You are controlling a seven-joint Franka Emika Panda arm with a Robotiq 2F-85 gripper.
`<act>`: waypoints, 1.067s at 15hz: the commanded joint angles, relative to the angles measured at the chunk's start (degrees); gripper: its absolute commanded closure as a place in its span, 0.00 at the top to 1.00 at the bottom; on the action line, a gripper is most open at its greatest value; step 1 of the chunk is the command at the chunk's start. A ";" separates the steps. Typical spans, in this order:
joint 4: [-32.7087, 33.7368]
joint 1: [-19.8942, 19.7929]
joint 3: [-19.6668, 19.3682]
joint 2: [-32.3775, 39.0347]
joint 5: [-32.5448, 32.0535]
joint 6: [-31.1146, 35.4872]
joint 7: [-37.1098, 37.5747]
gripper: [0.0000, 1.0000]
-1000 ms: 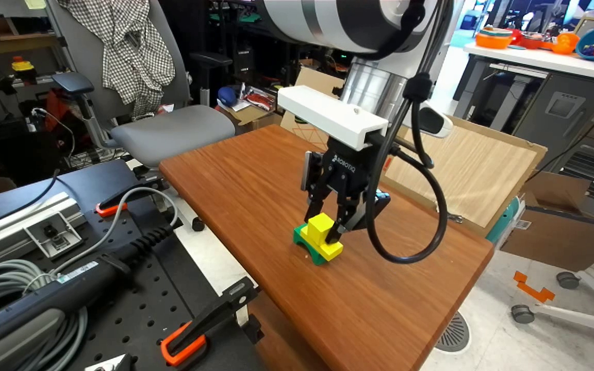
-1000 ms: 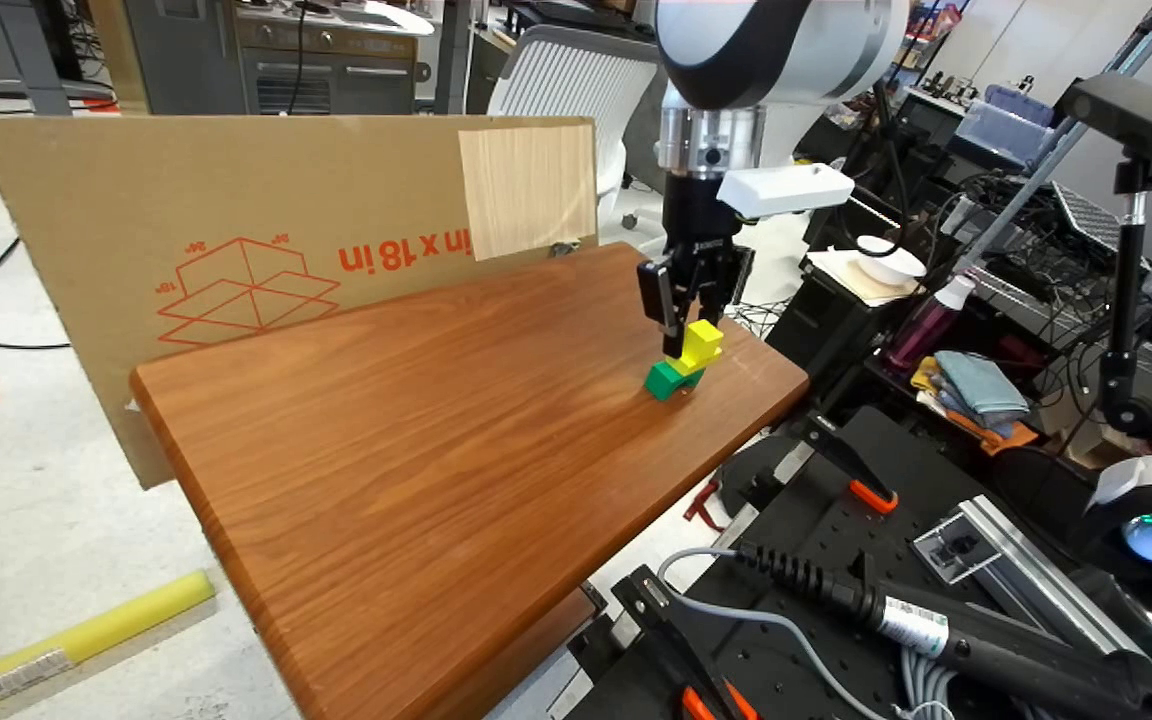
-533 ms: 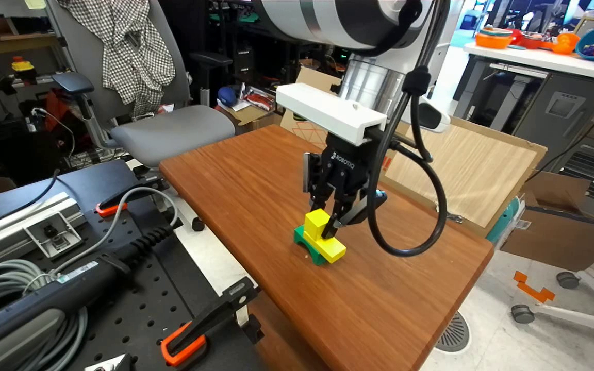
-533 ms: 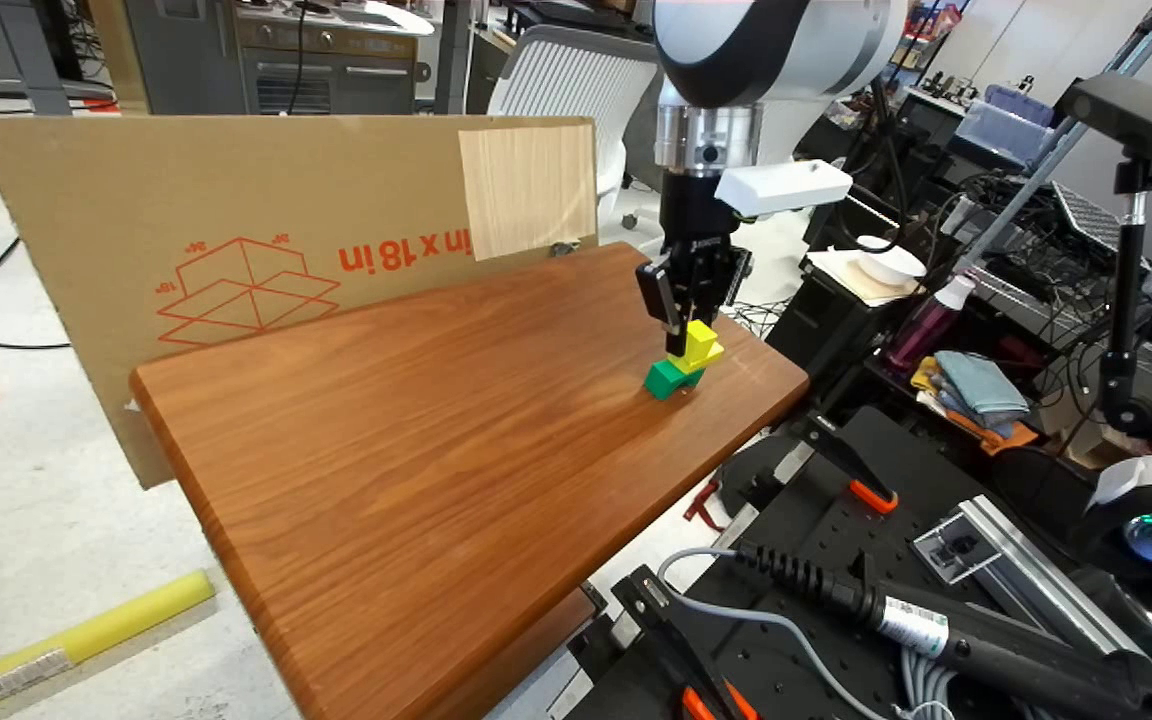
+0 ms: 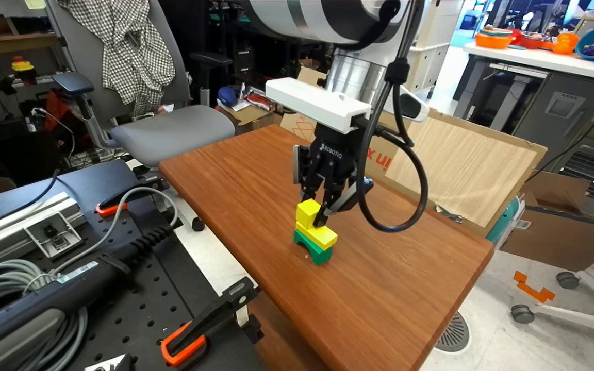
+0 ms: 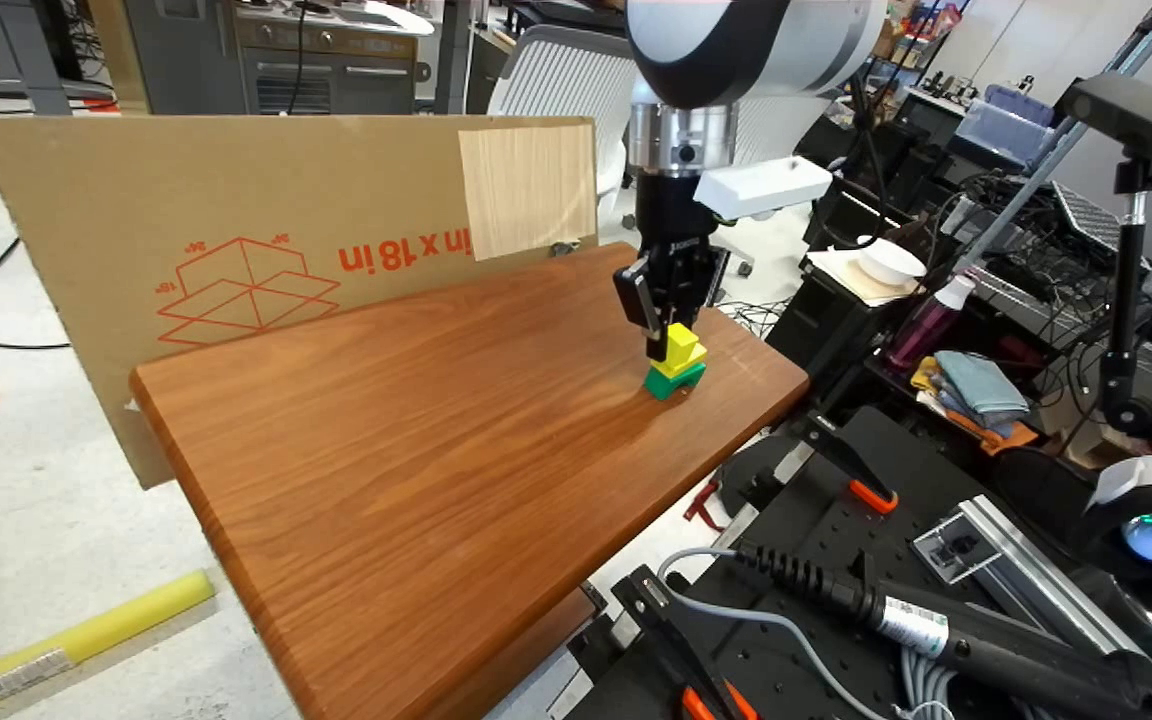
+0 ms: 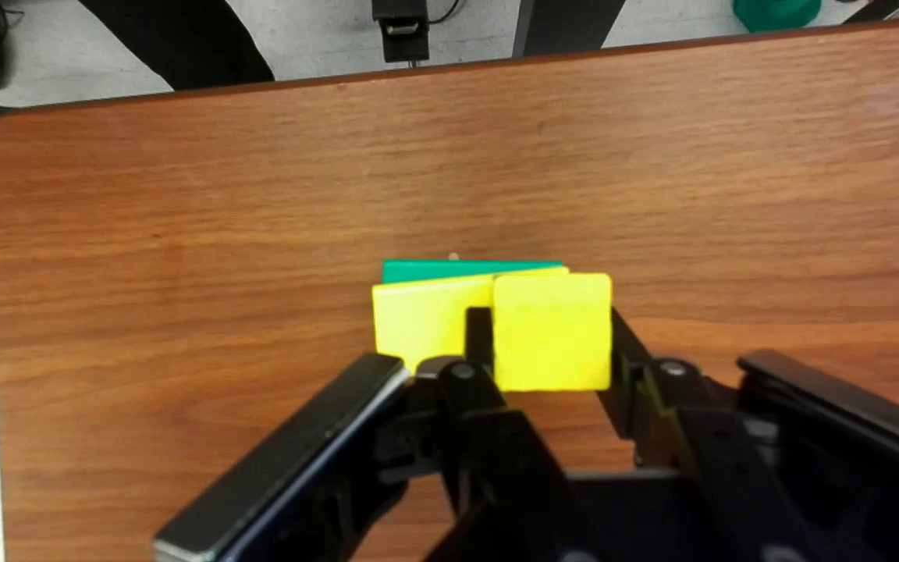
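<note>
Your claw clamps the cube over slab and arch: a lining-up step, seemingly; square it before letting go!

Bright, even light leaves a pale sheen on the wooden bench, while in the wrist view the dark fingers look blurred.

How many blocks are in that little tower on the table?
3. A yellow cube is on top, held in the gripper; a flat yellow block is under it; a green arch is at the bottom, on the table. None seems hidden.
</note>
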 commanded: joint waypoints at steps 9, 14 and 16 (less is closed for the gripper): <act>16.23 4.83 2.85 10.02 -3.55 -11.71 1.05 0.09; 26.53 6.25 4.14 17.81 -3.63 -12.00 -0.02 0.09; 30.29 7.04 4.15 20.67 -3.96 -12.40 -0.07 0.09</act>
